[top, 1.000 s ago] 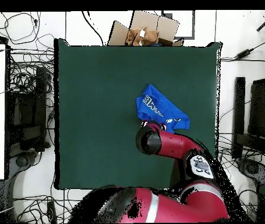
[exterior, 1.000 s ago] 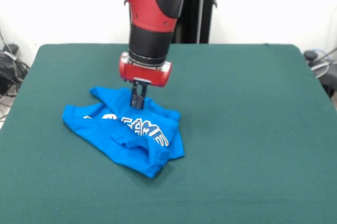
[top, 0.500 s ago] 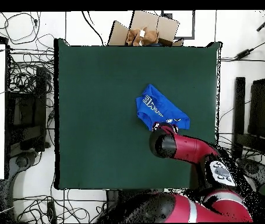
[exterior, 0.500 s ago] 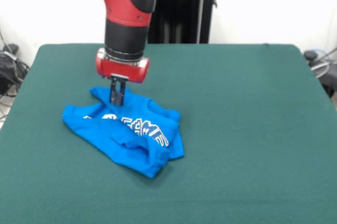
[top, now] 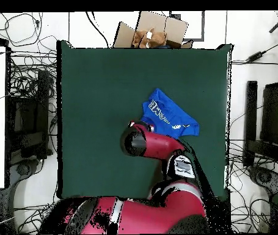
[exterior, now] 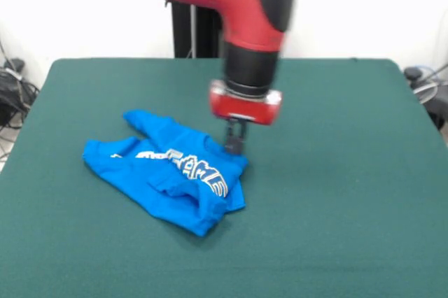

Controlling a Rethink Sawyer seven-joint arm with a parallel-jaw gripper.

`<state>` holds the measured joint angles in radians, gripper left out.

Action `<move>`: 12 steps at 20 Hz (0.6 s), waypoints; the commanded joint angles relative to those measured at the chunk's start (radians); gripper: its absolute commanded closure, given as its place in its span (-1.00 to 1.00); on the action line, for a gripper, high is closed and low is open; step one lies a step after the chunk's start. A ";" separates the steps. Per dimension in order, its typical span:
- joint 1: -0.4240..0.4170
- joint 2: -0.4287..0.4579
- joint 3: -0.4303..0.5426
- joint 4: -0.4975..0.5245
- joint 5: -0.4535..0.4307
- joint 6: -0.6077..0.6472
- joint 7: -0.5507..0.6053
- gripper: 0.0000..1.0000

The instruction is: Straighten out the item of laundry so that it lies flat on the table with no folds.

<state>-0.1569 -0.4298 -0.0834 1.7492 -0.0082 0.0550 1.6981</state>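
Note:
The item of laundry, a bright blue T-shirt (exterior: 171, 172) with white lettering, lies crumpled and folded over itself on the dark green table (exterior: 336, 172), left of centre in the front view. In the overhead view the shirt (top: 168, 116) lies right of centre. My gripper (exterior: 234, 145) hangs from the red arm at the shirt's right edge, low over the cloth. Its dark fingers stand close together with no gap showing. I cannot tell whether they pinch any cloth. In the overhead view the arm (top: 138, 141) hides the gripper.
A cardboard box (top: 153, 30) with brown things in it stands beyond the table's far edge in the overhead view. Cables and equipment lie on the floor on both sides of the table. Bare green cloth (top: 92, 92) surrounds the shirt.
In the front view the arm swung from the shirt's back left part across to its right edge. The shirt stays crumpled in nearly the same place.

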 commanded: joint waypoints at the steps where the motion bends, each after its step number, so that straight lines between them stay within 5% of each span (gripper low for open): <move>1: 0.115 0.091 -0.044 -0.005 0.167 -0.013 0.335 1.00; 7: 0.149 0.231 -0.040 -0.105 0.267 -0.049 0.312 1.00; 12: 0.097 0.267 0.020 -0.130 0.241 -0.089 0.245 1.00</move>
<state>-0.0078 -0.3517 -0.1111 1.7132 0.1763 0.0537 1.7322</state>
